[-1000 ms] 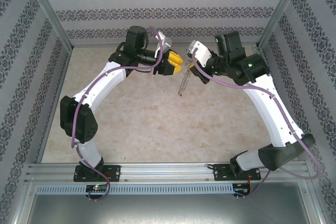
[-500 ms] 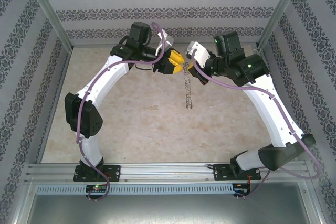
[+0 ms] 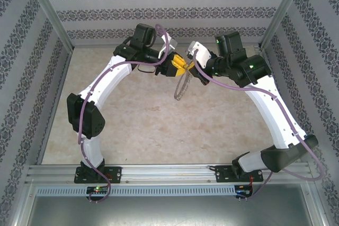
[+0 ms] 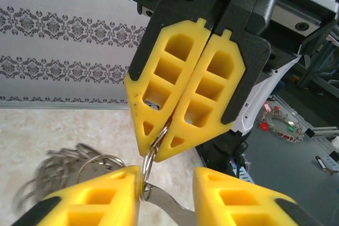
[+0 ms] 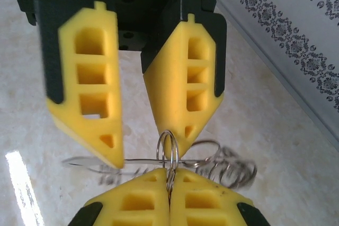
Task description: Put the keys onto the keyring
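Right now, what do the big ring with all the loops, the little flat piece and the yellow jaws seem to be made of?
Keyring: thin grey metal wire, probably steel, polished; it glints in the light.
Key: flat silvery metal, smooth, with a soft sheen.
Yellow jaws: matte plastic, perhaps moulded or printed; hollow ribbed cells, a few dark scuffs, no shine.

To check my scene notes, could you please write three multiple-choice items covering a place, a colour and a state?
1. Where is the keyring? A in a drawer; B hanging beneath the left gripper and right gripper; C on the wall.
2. What colour are the fingers? A blue; B yellow; C red.
3. How are the right gripper's fingers? A wide apart; B around a cup; C shut on a small ring.
Key: B, it dangles under both; B, both wrist views show yellow; C, they pinch the ring.
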